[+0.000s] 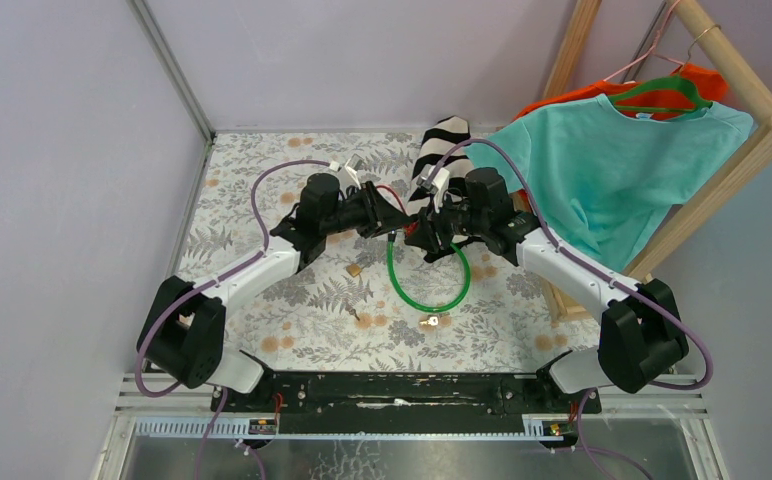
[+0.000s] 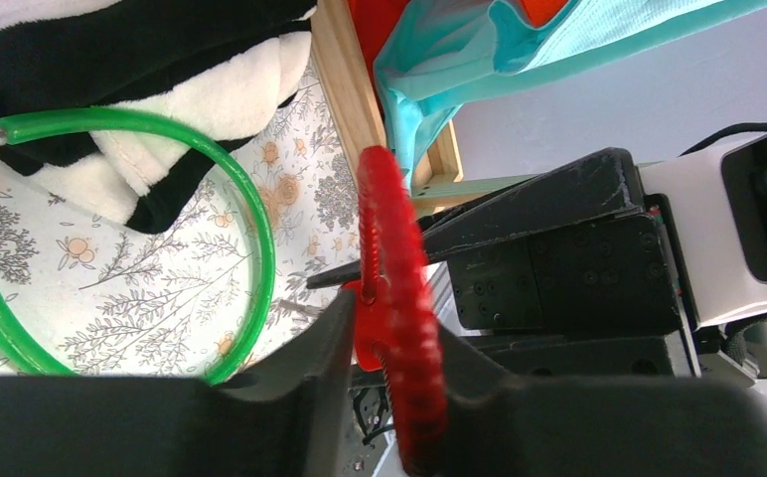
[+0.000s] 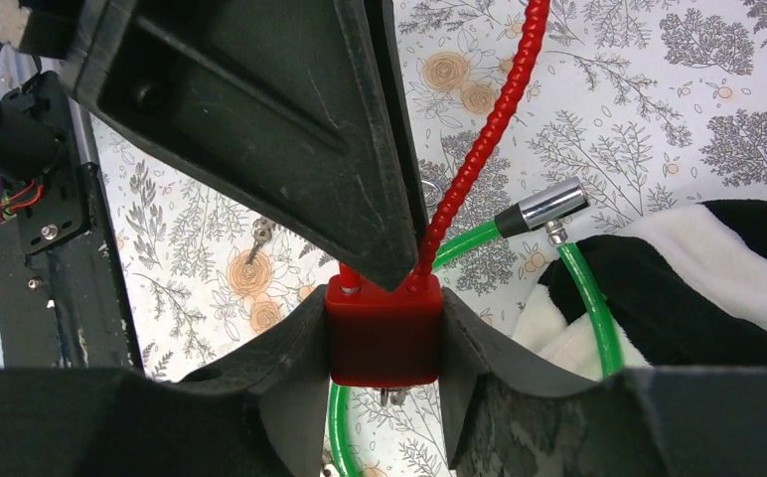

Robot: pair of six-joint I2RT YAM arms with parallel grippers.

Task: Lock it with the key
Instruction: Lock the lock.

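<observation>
Here: Lock Held, Key Not Yet in Hand

The right gripper (image 3: pixel 382 308) clamped the red padlock (image 3: pixel 380 350). The left gripper (image 2: pixel 391 328) pinched its red cable (image 2: pixel 384 219) just above. Likely step: seating the cable. Next, one gripper would need freeing for what looked like the key (image 1: pixel 362 319) on the table (image 1: pixel 252 195). The green cable (image 1: pixel 427 298) and striped plush (image 1: pixel 440 150) crowded the space beneath.

Illumination is bright, even and diffuse, casting only soft shadows on the floral-patterned counter (image 1: pixel 302 305); the overhead view is sharp, whereas both wrist views render the nearest foreground surfaces out of focus.
</observation>
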